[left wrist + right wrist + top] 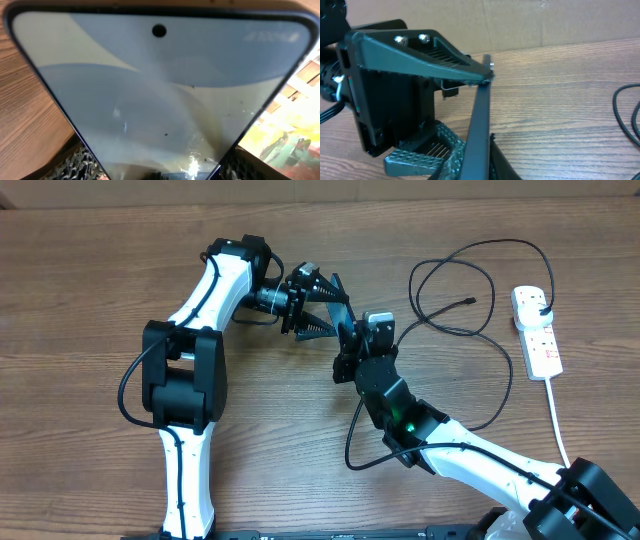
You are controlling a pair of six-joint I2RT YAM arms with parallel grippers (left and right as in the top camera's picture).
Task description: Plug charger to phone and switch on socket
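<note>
The phone stands on its long edge over the table's middle, held from both sides. My left gripper is shut across its width; the cyan-blue screen fills the left wrist view, with the fingers at its edges. My right gripper is shut on the thin body of the phone from the near side. The charger's black cable loops on the table at the right, its small tip lying free. The white socket lies at the far right, with the black plug in its far end.
The socket's thick white cord runs toward the front right edge. A thin black cable hangs beside my right arm. A brown cardboard wall stands behind the table. Part of the charger cable lies at the right of the right wrist view.
</note>
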